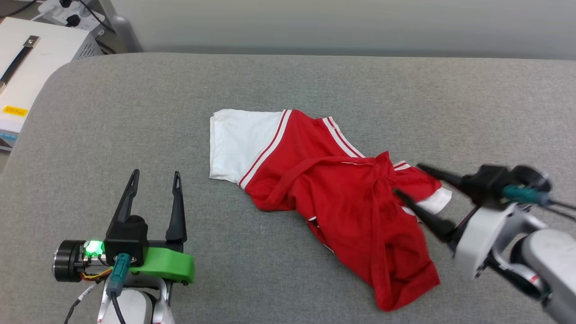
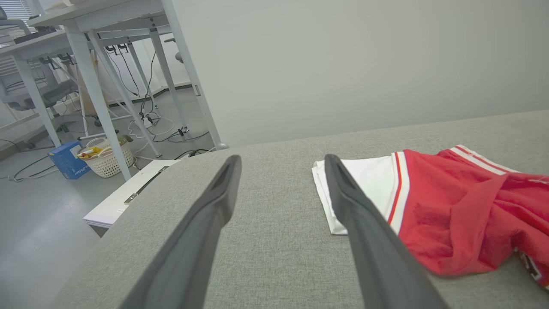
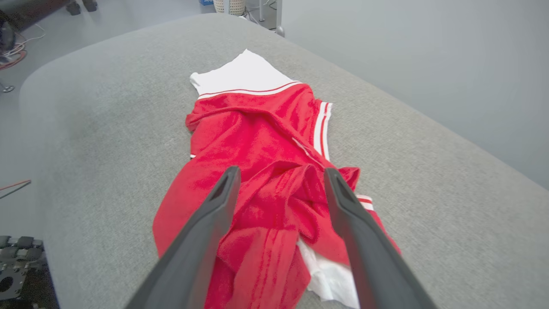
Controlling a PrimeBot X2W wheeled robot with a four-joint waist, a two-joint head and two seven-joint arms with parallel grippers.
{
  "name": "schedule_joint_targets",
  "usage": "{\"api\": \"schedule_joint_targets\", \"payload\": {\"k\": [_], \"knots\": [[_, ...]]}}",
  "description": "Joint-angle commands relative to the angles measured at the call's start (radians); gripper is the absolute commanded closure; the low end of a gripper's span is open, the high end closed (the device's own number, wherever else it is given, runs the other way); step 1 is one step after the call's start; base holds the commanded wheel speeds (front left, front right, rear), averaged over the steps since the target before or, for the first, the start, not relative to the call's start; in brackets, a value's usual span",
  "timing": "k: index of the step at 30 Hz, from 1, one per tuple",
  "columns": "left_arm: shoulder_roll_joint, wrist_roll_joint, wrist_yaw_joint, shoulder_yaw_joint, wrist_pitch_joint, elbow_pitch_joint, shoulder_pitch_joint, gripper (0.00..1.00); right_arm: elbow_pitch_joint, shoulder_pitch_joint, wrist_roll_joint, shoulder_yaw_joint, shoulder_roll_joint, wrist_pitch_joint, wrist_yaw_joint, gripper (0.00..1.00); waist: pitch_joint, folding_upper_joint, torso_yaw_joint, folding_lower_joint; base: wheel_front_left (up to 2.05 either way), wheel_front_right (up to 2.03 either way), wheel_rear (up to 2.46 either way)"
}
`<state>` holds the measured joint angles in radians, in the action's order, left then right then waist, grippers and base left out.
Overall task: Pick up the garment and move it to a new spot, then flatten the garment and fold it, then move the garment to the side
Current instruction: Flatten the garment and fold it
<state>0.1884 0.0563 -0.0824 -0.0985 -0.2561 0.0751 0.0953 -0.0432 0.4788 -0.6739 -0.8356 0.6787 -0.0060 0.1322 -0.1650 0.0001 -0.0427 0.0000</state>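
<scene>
Head view, read left to right. A white case (image 1: 31,63) is noted at the upper left, off the grey padded surface (image 1: 135,103), whose rounded corner drops away there; that edge is to be avoided. At lower left the left gripper (image 1: 155,173) is poised over bare padding, its fingers spread wide with nothing between them, well apart from the cloth. The garment (image 1: 333,193) is found at centre frame, lying free and bunched. One white sleeve (image 1: 236,144) is laid flat toward the left, the red body is twisted over itself toward the lower right, and a second white sleeve (image 1: 438,200) is tucked in at the right side. At right the right gripper (image 1: 407,178) is angled in over that side, fingers spread, no cloth pinched; whether a tip touches the fabric cannot be told. Judgement: placing at a spot is taken as done, and flattening is the step in hand. The next move is judged to call for two separate pinches, one at the left sleeve and one at the bunched right side or the hem corner (image 1: 405,292), so that the body is drawn out rather than dragged whole. Open padding is available left of, above and right of the garment. The wall (image 1: 360,22) bounds the top edge, and less room is left toward the bottom of the frame.
</scene>
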Motion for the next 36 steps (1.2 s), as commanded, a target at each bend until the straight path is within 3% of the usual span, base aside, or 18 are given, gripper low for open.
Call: {"api": "schedule_joint_targets", "payload": {"k": [1, 7, 13, 18, 24, 28, 36], "knots": [[-0.005, -0.009, 0.004, 0.002, -0.006, -0.008, -0.016, 0.0, 0.028, -0.02, 0.017, 0.043, 0.011, -0.004, -0.002, 0.0, 0.007, -0.0001, 0.008, 0.0, 0.0, 0.0, 0.0], [-0.008, -0.019, 0.007, 0.0, -0.006, -0.03, -0.022, 0.0, 0.153, -0.08, 0.098, 0.313, 0.055, 0.085, -0.002, 0.0, 0.012, -0.0001, 0.013, 0.0, 0.0, 0.0, 0.0], [-0.011, -0.029, 0.01, -0.006, -0.006, -0.046, -0.014, 0.0, 0.155, -0.114, 0.084, 0.424, 0.101, 0.292, -0.002, 0.0, -0.001, -0.0001, 0.003, 0.0, 0.0, 0.0, 0.0], [-0.015, -0.033, 0.013, -0.012, -0.006, -0.056, 0.0, 0.0, 0.11, -0.109, 0.008, 0.39, 0.146, 0.479, -0.002, 0.0, -0.026, -0.0001, -0.016, 0.0, 0.0, 0.0, 0.0], [-0.026, -0.034, 0.014, -0.019, -0.006, -0.06, 0.018, 0.0, 0.055, -0.055, -0.053, 0.308, 0.129, 0.613, -0.002, 0.0, -0.066, -0.0001, -0.04, 0.0, 0.0, 0.0, 0.0], [-0.032, -0.036, 0.016, -0.024, -0.006, -0.061, 0.037, 0.0, -0.014, 0.005, -0.052, 0.243, 0.093, 0.648, -0.002, 0.0, -0.098, -0.0001, -0.056, 0.0, 0.0, 0.0, 0.0], [-0.038, -0.04, 0.017, -0.028, -0.006, -0.064, 0.075, 0.0, -0.222, 0.101, -0.049, 0.132, 0.005, 0.595, -0.002, 0.0, -0.151, -0.0001, -0.08, 0.0, 0.0, 0.0, 0.0]]}}
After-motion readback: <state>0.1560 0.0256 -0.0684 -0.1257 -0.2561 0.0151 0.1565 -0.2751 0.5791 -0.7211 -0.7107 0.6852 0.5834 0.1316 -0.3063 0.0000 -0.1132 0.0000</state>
